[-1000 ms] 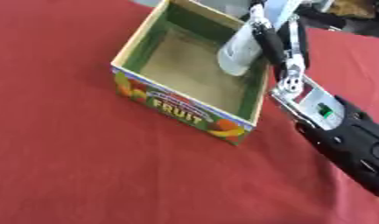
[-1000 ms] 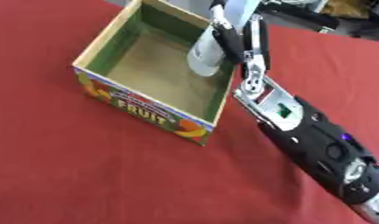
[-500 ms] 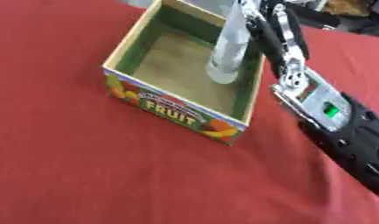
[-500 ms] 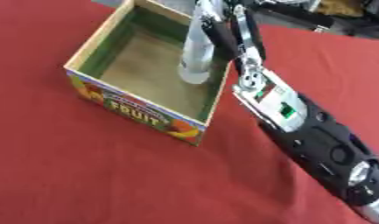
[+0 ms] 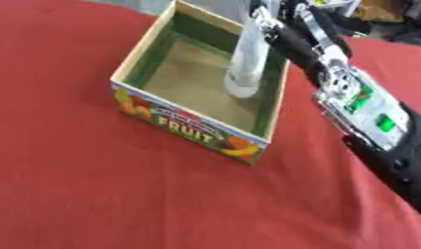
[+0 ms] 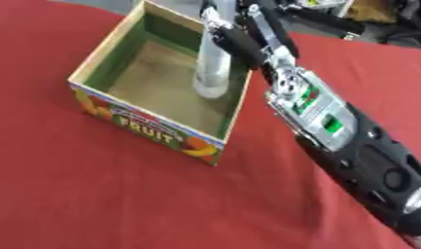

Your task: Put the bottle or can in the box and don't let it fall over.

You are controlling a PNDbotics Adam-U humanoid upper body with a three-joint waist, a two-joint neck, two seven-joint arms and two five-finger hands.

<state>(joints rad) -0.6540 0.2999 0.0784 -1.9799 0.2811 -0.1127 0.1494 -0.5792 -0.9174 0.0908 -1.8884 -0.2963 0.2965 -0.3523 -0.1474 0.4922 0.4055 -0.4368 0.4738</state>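
STEP: releasing bottle [image 5: 247, 61] in box [image 5: 192, 130], near its right wall, base at or just above the floor | HAND: right hand [image 5: 291, 35] opening round bottle's upper part | NEXT: draw hand clear without tipping bottle | HIDDEN: bottle top and fingertips blurred; contact with floor unclear; left hand unseen

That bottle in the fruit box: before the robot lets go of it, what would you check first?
1. Bottle inside the box walls: ok.
2. Bottle upright: ok, nearly vertical.
3. Bottle base resting on the box floor: cannot tell.
4. Right hand opening round the bottle near its top: ok.
5. Bottle clear of the box's right wall: cannot tell, it stands close.
6. Left hand out of the way: ok, none in view.
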